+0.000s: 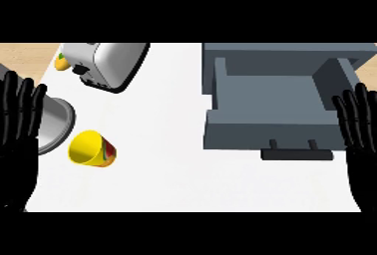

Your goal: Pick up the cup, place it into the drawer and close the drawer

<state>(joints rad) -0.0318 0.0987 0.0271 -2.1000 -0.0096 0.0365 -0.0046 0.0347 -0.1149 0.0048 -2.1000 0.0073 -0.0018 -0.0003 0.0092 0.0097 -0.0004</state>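
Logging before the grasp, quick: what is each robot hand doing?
Left robot hand: open, fingers up, holding nothing.
Right robot hand: open, fingers up, holding nothing.

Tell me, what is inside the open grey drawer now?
The drawer shows only its bare grey floor; nothing lies in it. The yellow cup is on the counter. The drawer's front wall hides a strip of floor.

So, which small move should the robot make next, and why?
Probably bring the left hand toward the yellow cup. The cup stands upright on the white counter, nearer that hand, both hands are open and hold nothing, and the grey drawer is already open.
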